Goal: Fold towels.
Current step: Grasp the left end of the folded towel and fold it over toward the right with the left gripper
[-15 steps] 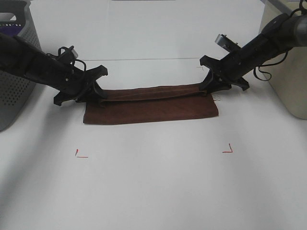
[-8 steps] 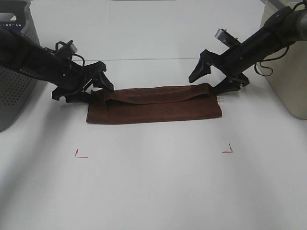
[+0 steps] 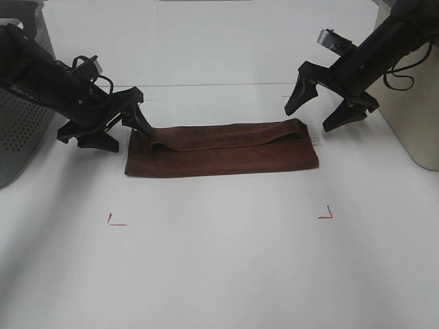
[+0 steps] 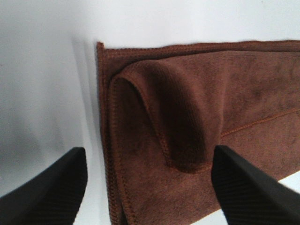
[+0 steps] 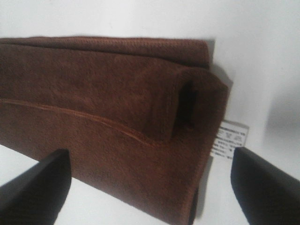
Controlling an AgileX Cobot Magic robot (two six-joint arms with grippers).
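Hovering at opposite short ends of the towel (image 3: 226, 156), folded into a long band on the table (image 3: 219, 267), left gripper (image 3: 128, 138) and right gripper (image 3: 309, 120) both spread wide, empty, probably to let the loose upper flap settle.

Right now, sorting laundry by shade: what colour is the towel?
Towel: dark reddish-brown, clearest in the left wrist view.
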